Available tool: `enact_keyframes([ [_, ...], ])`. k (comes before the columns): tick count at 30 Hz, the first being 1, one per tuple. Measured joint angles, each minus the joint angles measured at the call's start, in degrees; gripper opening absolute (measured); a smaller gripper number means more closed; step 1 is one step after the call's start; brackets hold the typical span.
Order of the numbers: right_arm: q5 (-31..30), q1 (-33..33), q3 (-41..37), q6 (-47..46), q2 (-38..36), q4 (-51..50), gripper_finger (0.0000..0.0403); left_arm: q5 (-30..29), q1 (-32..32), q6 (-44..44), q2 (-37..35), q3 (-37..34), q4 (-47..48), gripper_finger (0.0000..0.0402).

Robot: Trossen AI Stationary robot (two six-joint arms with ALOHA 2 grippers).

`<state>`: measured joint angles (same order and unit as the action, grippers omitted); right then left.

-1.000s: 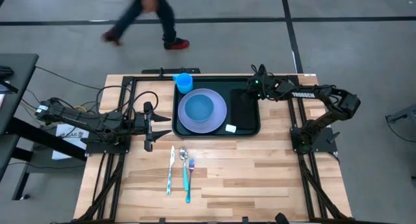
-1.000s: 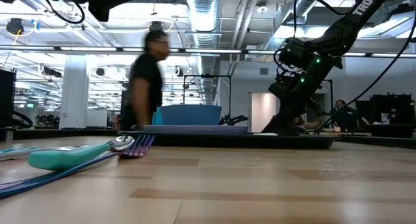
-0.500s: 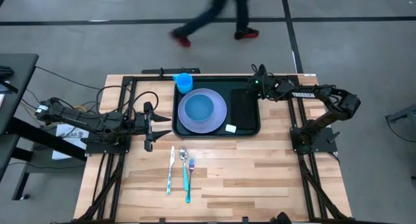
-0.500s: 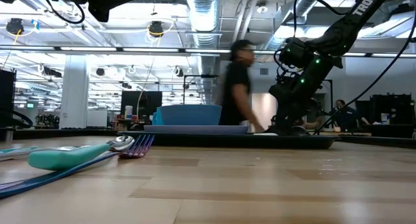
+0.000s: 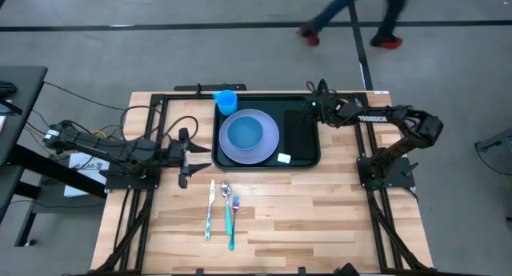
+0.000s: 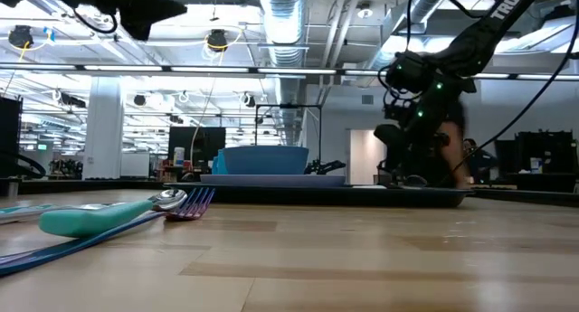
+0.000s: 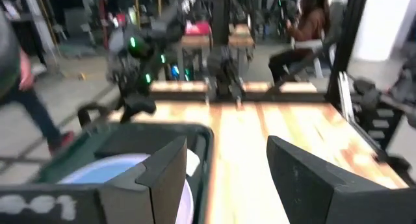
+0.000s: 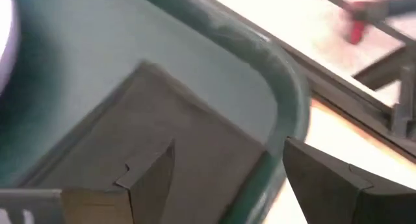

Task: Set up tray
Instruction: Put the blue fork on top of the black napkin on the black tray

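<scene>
wooden table [image 5: 320, 220] fills the middle of a grey-floored room, where a person [image 5: 352, 16] walks past its far side. on the table's far half sits the tray [image 5: 300, 158], holding a lavender plate [image 5: 272, 144], a blue bowl [image 5: 245, 134] and a flat black napkin [image 5: 300, 134]. the right gripper [image 5: 314, 106] hangs over the tray's far right corner, fingers apart, empty. the left gripper [image 5: 202, 154] waits left of the tray, fingers apart. a blue cup [image 5: 227, 101] stands at the tray's far edge. a knife [image 5: 210, 210], spoon [image 5: 227, 208] and fork [image 5: 234, 206] lie near the tray.

The tray [image 5: 269, 160], a large dark green-black rectangle with rounded corners and a raised rim, was laid flat at the far middle of the desk [image 5: 320, 220], long side crosswise.
</scene>
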<state>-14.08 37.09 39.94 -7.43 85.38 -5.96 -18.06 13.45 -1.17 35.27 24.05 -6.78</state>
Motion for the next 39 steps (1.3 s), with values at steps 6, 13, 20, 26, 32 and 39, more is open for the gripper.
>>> enact_keyframes([
  [6, -11.6, -7.6, -1.2, -0.9, 0.0, 2.1, 0.0275, 5.4, 0.0, -0.4, 1.4, 0.0, 4.2, 0.0202],
  [13, -23.3, -17.4, -6.0, -6.9, -3.2, 5.1, 0.0275, 7.7, 0.0, 3.1, 5.7, 0.0, 3.8, 0.0202],
  [20, -23.3, -33.2, -7.2, -9.0, -11.6, 6.7, 0.0275, 6.2, 0.0, 3.5, 9.0, 2.3, 1.8, 0.0202],
  [26, -18.5, -46.1, -7.2, -3.7, -16.7, 10.8, 0.0275, 5.7, 0.0, 0.5, 10.4, 3.8, 5.4, 0.0202],
  [32, -15.0, -55.4, -7.2, 3.2, -20.7, 10.5, 0.0275, 5.0, 0.0, -3.6, 13.8, 3.9, 3.5, 0.0202],
  [39, -28.1, -57.1, -7.2, 3.8, -27.6, 7.8, 0.0275, -0.6, 0.0, -29.4, 20.1, 9.0, 7.7, 0.0202],
])
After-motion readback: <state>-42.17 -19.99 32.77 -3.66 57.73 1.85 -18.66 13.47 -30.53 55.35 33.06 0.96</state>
